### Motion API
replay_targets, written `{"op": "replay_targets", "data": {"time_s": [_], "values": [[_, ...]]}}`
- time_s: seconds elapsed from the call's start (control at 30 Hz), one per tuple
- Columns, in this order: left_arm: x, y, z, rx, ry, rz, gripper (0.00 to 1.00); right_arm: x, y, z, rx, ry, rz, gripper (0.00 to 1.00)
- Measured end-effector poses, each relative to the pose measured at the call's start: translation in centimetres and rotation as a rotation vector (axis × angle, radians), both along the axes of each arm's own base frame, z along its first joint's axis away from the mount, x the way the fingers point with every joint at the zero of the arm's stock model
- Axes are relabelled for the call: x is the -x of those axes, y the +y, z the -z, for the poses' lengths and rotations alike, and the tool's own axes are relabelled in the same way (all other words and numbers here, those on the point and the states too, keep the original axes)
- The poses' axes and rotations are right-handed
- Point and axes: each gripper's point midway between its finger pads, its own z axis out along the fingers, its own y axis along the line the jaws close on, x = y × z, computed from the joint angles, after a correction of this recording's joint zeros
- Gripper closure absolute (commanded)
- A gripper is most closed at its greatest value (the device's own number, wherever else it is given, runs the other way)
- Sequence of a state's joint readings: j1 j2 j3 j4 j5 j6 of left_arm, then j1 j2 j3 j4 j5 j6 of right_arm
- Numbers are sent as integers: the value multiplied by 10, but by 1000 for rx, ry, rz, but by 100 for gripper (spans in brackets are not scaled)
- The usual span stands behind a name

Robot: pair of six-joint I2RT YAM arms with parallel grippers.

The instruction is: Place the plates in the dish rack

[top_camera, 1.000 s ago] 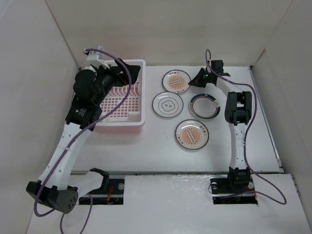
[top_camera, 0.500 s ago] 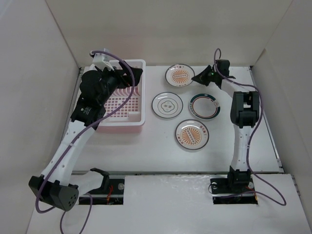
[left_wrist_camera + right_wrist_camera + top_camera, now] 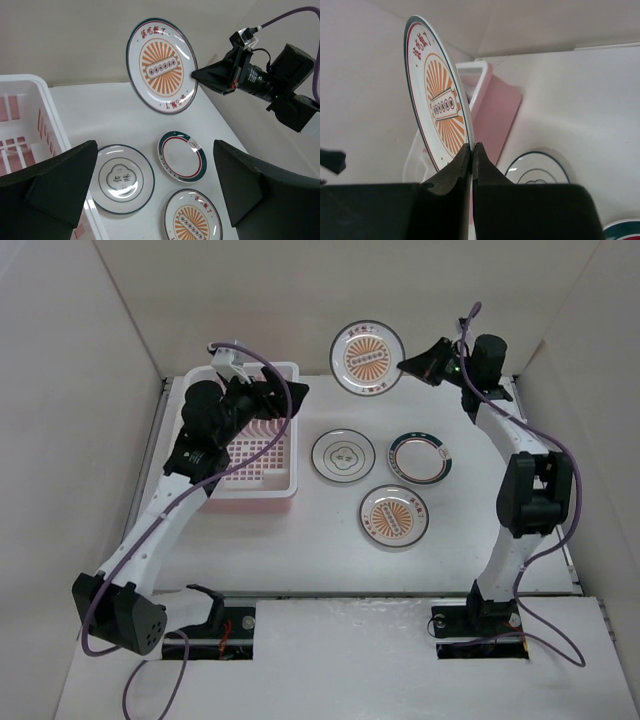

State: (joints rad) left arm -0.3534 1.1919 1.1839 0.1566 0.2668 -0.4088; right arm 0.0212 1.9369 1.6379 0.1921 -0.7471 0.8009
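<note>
My right gripper (image 3: 405,365) is shut on the rim of a white plate with an orange sunburst centre (image 3: 368,358) and holds it upright in the air above the table's back edge. That plate also shows in the left wrist view (image 3: 162,65) and in the right wrist view (image 3: 437,115), pinched by the gripper (image 3: 471,147). My left gripper (image 3: 288,400) is open and empty over the back right of the pink dish rack (image 3: 296,430). On the table lie a white plate with a dark centre mark (image 3: 343,456), a green-rimmed plate (image 3: 419,458) and a second sunburst plate (image 3: 393,516). The green-rimmed plate is in view.
White walls close in the table at the back and both sides. The rack (image 3: 30,115) stands at the back left, against the left wall. The three flat plates lie close together to the right of it.
My right gripper has lifted the sunburst plate off the table and raised it up and back, turning it upright. My left gripper has shifted right and down over the rack.
</note>
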Motion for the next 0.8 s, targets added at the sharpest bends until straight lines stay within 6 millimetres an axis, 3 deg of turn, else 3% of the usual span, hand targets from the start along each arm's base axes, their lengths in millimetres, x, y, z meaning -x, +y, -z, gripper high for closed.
{"op": "replay_targets", "data": {"time_s": [0.2,0.3,0.4,0.63,0.8], "values": [[-10,-20,8,-2,-14,67,0,44,43,13,-2,-34,-187,100],[-13,-35,19,-11,-2,102,0,61,63,25,-4,-16,-255,100],[-17,-45,33,-33,23,113,0,75,76,24,-7,-14,-301,100],[-26,-42,42,-58,27,73,0,94,75,-18,-2,-136,-319,100],[-29,-38,42,-72,20,51,0,101,75,-34,4,-190,-325,100]]}}
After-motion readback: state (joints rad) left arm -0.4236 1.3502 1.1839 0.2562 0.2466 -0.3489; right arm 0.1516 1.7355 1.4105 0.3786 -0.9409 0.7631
